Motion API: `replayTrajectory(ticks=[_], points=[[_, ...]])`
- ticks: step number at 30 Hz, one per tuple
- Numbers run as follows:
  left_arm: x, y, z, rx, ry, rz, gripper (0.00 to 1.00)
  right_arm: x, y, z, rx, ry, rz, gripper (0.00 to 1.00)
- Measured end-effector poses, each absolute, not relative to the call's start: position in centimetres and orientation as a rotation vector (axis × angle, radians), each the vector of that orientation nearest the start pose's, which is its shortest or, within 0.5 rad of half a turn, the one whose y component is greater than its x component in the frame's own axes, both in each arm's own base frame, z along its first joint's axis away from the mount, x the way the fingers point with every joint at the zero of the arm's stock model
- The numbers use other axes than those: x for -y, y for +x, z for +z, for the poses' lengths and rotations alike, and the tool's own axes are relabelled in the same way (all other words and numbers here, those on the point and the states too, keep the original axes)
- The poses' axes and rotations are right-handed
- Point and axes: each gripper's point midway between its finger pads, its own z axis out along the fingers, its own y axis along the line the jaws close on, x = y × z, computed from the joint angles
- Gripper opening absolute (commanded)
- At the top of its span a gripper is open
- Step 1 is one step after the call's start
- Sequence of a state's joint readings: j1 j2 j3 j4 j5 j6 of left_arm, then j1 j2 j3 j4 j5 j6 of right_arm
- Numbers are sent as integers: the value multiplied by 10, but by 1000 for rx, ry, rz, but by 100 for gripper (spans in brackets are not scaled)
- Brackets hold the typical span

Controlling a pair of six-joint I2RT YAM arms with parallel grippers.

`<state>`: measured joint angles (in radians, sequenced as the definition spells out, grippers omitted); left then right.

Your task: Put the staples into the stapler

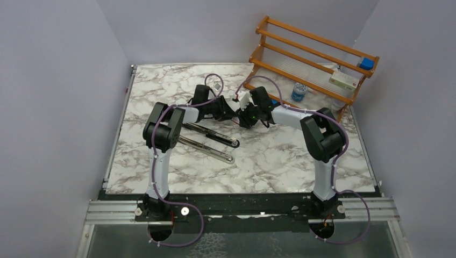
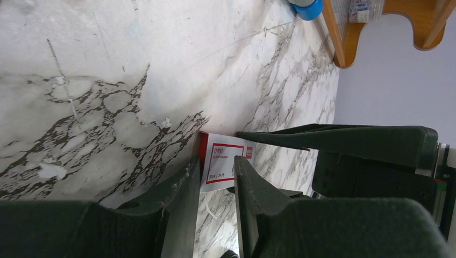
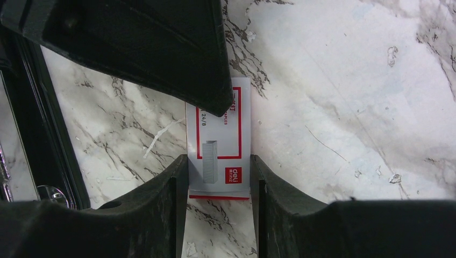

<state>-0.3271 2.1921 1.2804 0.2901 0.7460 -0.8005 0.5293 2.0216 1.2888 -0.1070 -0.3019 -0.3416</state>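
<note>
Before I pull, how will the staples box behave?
The staples box looks like thin card, so it probably crushes under a hard squeeze. Tiny, so likely light and apt to slide on the smooth marble table.

overhead, the staples [image 3: 219, 156] are hidden where left arm [image 1: 161, 129] and right arm [image 1: 285, 114] meet; one end of the stapler [image 1: 215, 135] sits behind the left arm.
</note>
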Motion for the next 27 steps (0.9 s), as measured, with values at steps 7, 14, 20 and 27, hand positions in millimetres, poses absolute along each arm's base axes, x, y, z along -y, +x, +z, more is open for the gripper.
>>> replayTrajectory(ticks=[7, 14, 20, 27], points=[[299, 429, 41, -2377, -79, -1415, 31, -282, 404, 23, -2125, -1144, 455, 45], [301, 427, 41, -2372, -69, -1417, 30, -282, 404, 22, -2128, -1144, 456, 46], [305, 425, 40, -2375, -57, -1425, 31, -281, 404, 23, -2130, -1145, 456, 48], [312, 417, 40, -2384, -22, -1441, 32, -281, 404, 23, -2131, -1145, 456, 48]])
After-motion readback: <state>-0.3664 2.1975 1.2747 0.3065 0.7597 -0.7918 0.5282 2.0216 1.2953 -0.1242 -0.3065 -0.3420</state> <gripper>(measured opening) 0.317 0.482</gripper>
